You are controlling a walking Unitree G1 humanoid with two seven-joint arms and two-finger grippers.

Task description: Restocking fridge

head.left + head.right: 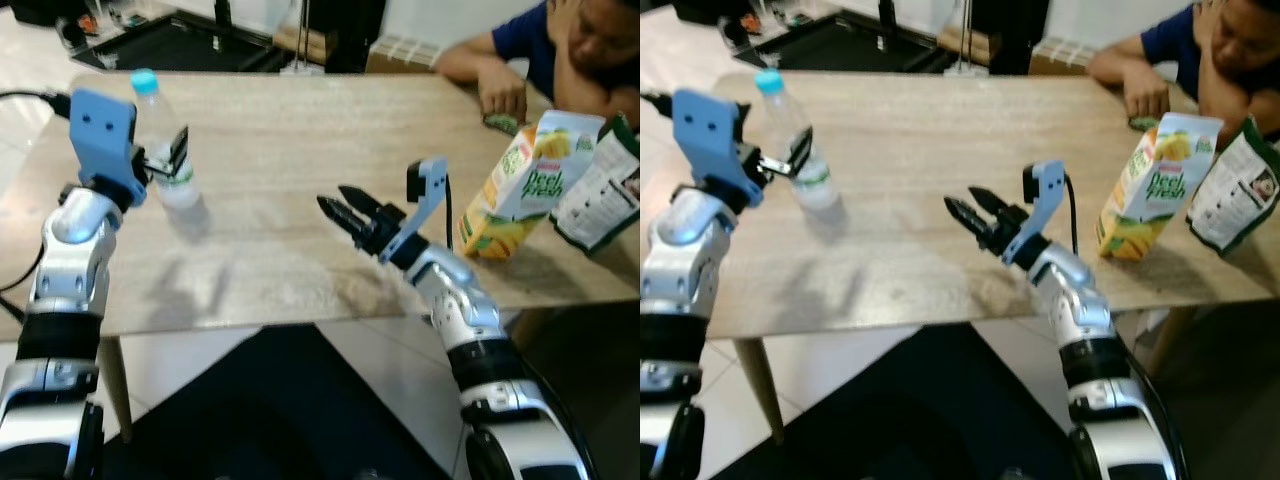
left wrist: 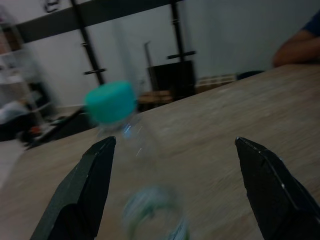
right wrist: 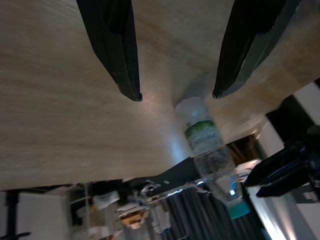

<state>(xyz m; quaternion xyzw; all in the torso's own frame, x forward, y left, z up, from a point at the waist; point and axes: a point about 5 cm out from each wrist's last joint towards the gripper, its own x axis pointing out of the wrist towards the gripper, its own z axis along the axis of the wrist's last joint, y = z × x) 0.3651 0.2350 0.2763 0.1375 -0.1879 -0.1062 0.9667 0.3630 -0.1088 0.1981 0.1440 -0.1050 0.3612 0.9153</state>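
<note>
Wooden table (image 1: 300, 150) in front of robot; clear water bottle (image 1: 165, 150) with teal cap (image 2: 111, 101) stands upright near the table's left end. Left arm raised from the elbow, forearm near vertical at the left table edge, blue wrist mount uppermost; left gripper (image 1: 170, 160) reaches sideways at the bottle's mid-height. Left wrist view: fingers spread wide, bottle between them and closer to one finger (image 2: 85, 190); contact cannot be confirmed, nothing clamped. Right arm extends up and forward from lower right, forearm angled toward the table centre; right gripper (image 1: 345, 215) hovers just above the bare tabletop, pointing toward the bottle, well apart from it. Right wrist view: its two fingers (image 3: 112, 45) parted, holding nothing, bottle visible beyond the gap. Juice carton (image 1: 520, 180) stands tilted near the right end of the table, a green-and-white bag (image 1: 600, 185) just beside it. A person in a blue sleeve (image 1: 525, 40) leans on the far right corner, hand (image 1: 503, 97) resting on the tabletop.
</note>
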